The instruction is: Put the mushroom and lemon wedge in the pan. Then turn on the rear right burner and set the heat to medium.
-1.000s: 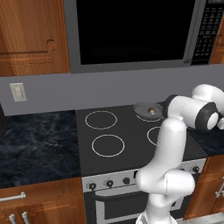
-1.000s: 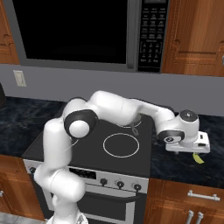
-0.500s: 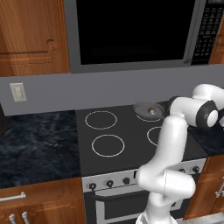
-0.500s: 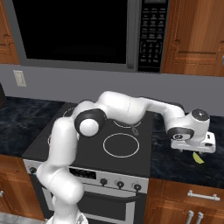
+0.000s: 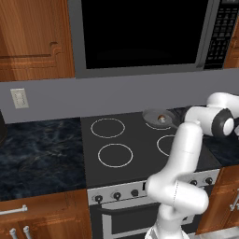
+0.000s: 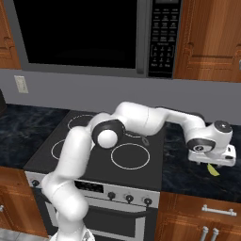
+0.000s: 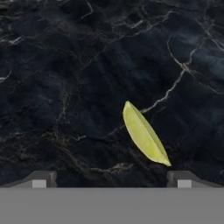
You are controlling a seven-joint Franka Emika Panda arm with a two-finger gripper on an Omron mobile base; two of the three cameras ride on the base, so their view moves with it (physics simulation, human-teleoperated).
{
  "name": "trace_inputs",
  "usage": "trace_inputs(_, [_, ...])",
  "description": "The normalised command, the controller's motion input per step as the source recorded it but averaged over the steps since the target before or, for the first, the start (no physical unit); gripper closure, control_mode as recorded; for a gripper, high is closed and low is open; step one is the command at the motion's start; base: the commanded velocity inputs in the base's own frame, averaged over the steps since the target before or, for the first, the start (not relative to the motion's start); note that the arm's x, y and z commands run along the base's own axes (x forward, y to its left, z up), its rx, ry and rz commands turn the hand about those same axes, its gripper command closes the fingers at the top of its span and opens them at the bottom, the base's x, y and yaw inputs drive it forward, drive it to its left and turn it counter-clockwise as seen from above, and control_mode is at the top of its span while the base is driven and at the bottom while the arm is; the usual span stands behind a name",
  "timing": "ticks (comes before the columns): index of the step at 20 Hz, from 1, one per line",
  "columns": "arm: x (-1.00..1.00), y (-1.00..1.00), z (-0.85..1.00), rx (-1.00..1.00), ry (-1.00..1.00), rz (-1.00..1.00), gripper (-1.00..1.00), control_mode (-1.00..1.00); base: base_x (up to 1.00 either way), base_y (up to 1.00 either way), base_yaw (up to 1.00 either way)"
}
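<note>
Lemon wedge: yellow-green sliver lying flat on the dark marbled worktop, just ahead of the jaws and nearer the right-hand tip, touching neither. Jaws: spread wide, holding nothing, poised above the wedge. Mushroom: resting in the pan, well away from the jaws.
</note>
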Motion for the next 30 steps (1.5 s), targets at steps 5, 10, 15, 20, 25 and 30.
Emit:
trace_inputs(5, [0.00,0.00,-0.34,0.00,0.00,0.03,-1.00,-1.00,0.00,0.00,0.00])
trace_inputs(10, [0.04,0.00,-0.33,0.00,0.00,0.03,-1.00,-1.00,0.00,0.00,0.00])
trace_inputs(15, [0.14,0.00,-0.06,0.00,0.00,0.04,-1.00,-1.00,0.00,0.00,0.00])
trace_inputs(20, [0.16,-0.01,0.00,0.00,0.00,0.04,-1.00,-1.00,0.00,0.00,0.00])
trace_inputs(25, [0.17,-0.10,0.00,0.00,0.00,0.04,-1.00,-1.00,0.00,0.00,0.00])
trace_inputs(30, [0.15,-0.18,0.00,0.00,0.00,0.03,-1.00,-1.00,0.00,0.00,0.00])
